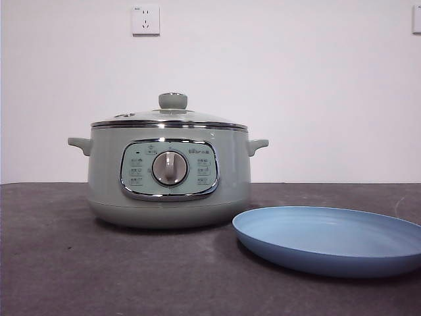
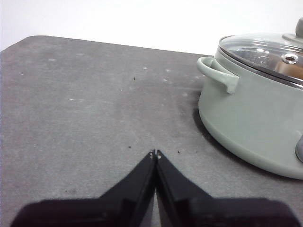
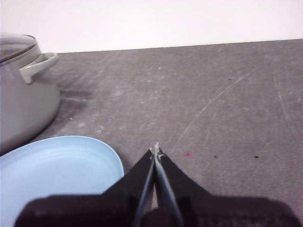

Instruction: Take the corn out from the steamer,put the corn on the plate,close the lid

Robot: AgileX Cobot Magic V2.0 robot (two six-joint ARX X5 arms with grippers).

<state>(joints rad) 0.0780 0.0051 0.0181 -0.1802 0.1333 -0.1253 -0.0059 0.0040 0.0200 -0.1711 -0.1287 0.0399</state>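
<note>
The sage-green steamer [image 1: 168,176] stands on the dark table with its glass lid [image 1: 170,117] on. The corn is hidden; only an orange tint shows through the lid in the left wrist view [image 2: 265,54]. The light-blue plate [image 1: 329,238] lies empty to the right of the steamer and nearer the camera. My left gripper [image 2: 155,154] is shut and empty over the table, beside the steamer's side handle [image 2: 218,73]. My right gripper [image 3: 156,150] is shut and empty, just beside the plate's edge [image 3: 57,165]. Neither arm shows in the front view.
A grey wall stands behind the table, with a white socket [image 1: 145,20] above the steamer. The steamer's other handle [image 3: 39,66] shows in the right wrist view. The dark tabletop [image 3: 213,104] stretches away beyond the right gripper.
</note>
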